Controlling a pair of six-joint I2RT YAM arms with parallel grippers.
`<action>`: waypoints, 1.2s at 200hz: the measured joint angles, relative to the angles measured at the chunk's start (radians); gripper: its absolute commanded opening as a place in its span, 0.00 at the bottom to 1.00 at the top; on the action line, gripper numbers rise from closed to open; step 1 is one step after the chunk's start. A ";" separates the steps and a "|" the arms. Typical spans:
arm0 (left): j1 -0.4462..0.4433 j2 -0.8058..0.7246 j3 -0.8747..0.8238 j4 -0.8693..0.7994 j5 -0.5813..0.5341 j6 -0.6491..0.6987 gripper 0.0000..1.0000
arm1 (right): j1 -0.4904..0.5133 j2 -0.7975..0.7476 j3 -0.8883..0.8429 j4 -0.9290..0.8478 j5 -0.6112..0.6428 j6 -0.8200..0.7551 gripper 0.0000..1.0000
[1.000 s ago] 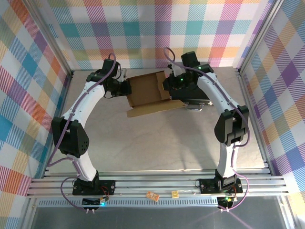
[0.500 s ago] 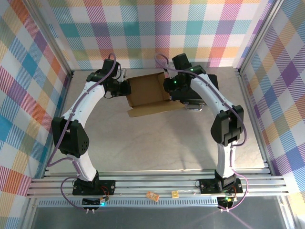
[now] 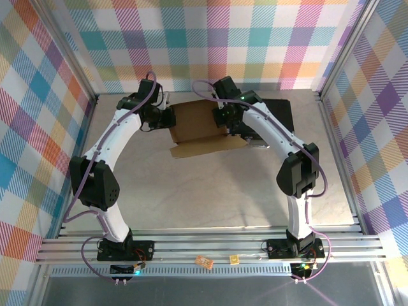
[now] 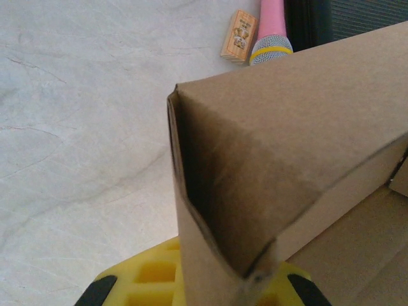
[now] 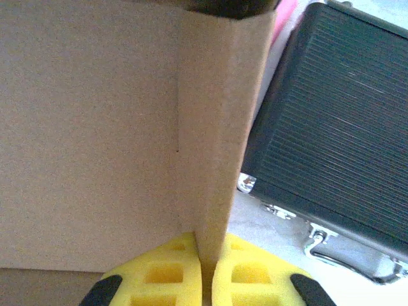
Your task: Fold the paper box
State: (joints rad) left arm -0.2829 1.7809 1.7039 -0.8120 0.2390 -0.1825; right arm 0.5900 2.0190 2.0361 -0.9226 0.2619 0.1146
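The paper box point(image 3: 194, 123) is brown cardboard, partly folded, held up over the back middle of the table with a flap point(image 3: 204, 148) spread toward the front. My left gripper point(image 3: 168, 118) is at the box's left end, shut on a folded corner wall point(image 4: 210, 210); its yellow pads point(image 4: 150, 277) flank the cardboard. My right gripper point(image 3: 222, 118) is at the box's right end. Its yellow pads point(image 5: 159, 274) are pressed together on an upright side wall point(image 5: 220, 127) of the box point(image 5: 89, 127).
A black ribbed case point(image 3: 275, 115) with metal latches point(image 5: 319, 245) lies just right of the box. A pink microphone point(image 4: 273, 29) and a small wooden block point(image 4: 238, 36) sit beside the case point(image 4: 357, 16). Checked walls enclose the table; two small tags point(image 3: 204, 261) lie on the front rail.
My right arm has swung left, uncovering the black case, and its gripper has shut on the box's right wall. The left arm has held still.
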 measured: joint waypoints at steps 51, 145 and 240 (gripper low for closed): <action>-0.034 0.000 0.000 -0.005 -0.058 -0.011 0.00 | -0.013 0.000 -0.013 -0.005 -0.031 0.010 0.04; -0.039 -0.049 -0.013 0.000 -0.045 -0.010 0.00 | -0.099 0.000 -0.013 0.024 -0.257 -0.018 0.18; -0.049 -0.068 -0.015 0.003 -0.034 -0.010 0.00 | -0.119 0.000 -0.013 0.032 -0.320 -0.048 0.31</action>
State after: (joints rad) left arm -0.3317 1.7134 1.6890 -0.8089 0.2054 -0.1925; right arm 0.4713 2.0190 2.0235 -0.8909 -0.0578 0.0662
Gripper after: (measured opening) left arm 0.086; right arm 0.273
